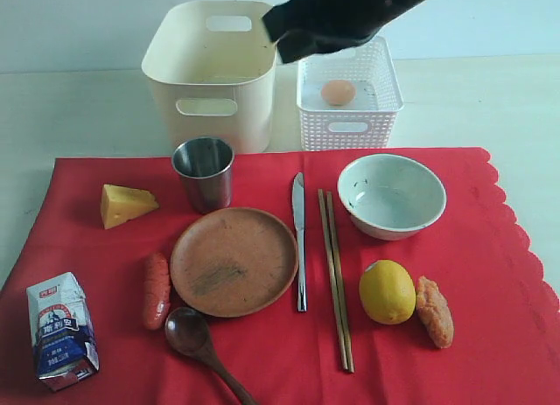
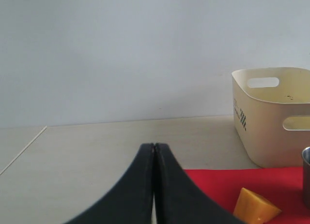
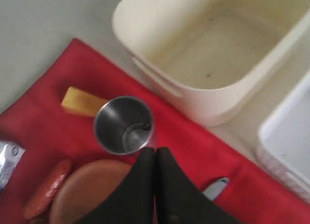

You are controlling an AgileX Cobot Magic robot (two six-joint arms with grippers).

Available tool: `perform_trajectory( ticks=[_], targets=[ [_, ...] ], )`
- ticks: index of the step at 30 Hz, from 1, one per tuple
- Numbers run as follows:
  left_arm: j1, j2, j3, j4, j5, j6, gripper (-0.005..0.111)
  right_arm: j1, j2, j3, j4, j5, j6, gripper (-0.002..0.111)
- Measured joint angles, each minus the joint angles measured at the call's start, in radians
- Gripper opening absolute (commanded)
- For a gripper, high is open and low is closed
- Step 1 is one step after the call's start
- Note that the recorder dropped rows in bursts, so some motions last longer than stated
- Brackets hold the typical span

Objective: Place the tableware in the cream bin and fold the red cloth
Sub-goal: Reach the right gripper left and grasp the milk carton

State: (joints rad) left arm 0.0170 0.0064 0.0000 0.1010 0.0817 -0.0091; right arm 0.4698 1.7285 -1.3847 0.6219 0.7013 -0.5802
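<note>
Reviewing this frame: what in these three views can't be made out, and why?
- Exterior view: the end of the dark wooden spoon handle is cut off by the bottom edge.
- Exterior view: the right arm hides the white basket far rim.
- Exterior view: the milk carton print is too small to read.
- Left wrist view: the steel cup is cut off by the frame edge.
- Right wrist view: the right hand covers the metal table knife except one blurred end.

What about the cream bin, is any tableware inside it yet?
No, the right wrist view looks down into the cream bin and shows only its bare floor.
</note>
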Motion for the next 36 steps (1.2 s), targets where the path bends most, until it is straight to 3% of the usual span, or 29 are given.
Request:
perform_trajectory(
  ticks=[4, 9, 14, 22, 28, 36],
  targets=[
    [0.000, 0.000, 0.000, 0.000, 0.000, 0.000, 0.000, 0.130, 0.030, 0.008, -0.014, -0.020, -0.010, 0.011],
    [0.000, 0.000, 0.000, 0.000, 0.000, 0.000, 0.000, 0.277, 0.096, 0.008, -0.018, -0.090, -0.002, 0.046],
    [0.000, 0.000, 0.000, 0.000, 0.000, 0.000, 0.000, 0.420, 0.156, 0.008, -0.077, -0.150, 0.000, 0.070],
    [0.000, 0.000, 0.000, 0.000, 0.000, 0.000, 0.000, 0.590, 0.255, 0.008, -0.101, -0.238, 0.000, 0.083],
    [0.000, 0.000, 0.000, 0.000, 0.000, 0.000, 0.000, 0.649, 0.305, 0.008, -0.099, -0.331, 0.000, 0.100],
    [0.000, 0.000, 0.000, 0.000, 0.000, 0.000, 0.000, 0.657, 0.369, -0.102, -0.141, -0.226, 0.076, 0.101]
  ],
)
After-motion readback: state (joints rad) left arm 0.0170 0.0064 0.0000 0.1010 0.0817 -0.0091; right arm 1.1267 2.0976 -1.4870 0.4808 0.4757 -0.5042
